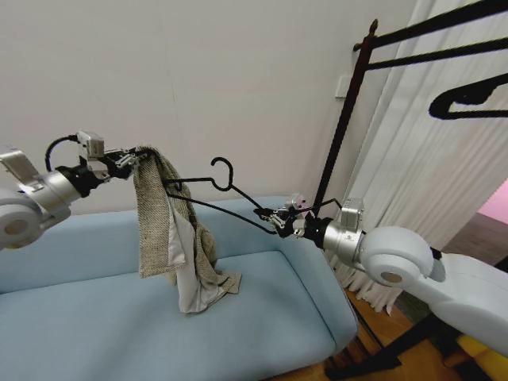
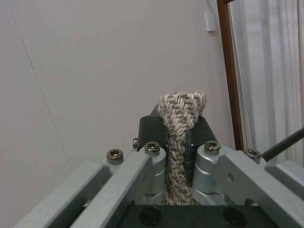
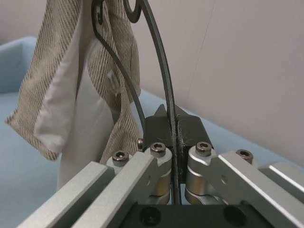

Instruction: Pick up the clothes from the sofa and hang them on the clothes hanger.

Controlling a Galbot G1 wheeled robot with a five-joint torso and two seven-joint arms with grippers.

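Note:
A beige woven garment [image 1: 167, 230] with a pale lining hangs above the light blue sofa [image 1: 95, 325]. My left gripper [image 1: 135, 159] is shut on its top edge, and the pinched fabric [image 2: 179, 123] stands up between the pads. A black wire hanger [image 1: 226, 194] lies tilted, one end tucked into the garment. My right gripper [image 1: 279, 217] is shut on the hanger's other end; the thin wire [image 3: 166, 90] runs between its pads toward the garment [image 3: 80, 80].
A black clothes rack [image 1: 349, 103] stands at the sofa's right end, its top bars [image 1: 444, 36] reaching right. Another black hanger [image 1: 468, 97] hangs from it. White curtains [image 1: 444, 175] hang behind, and a plain wall [image 1: 198, 71] backs the sofa.

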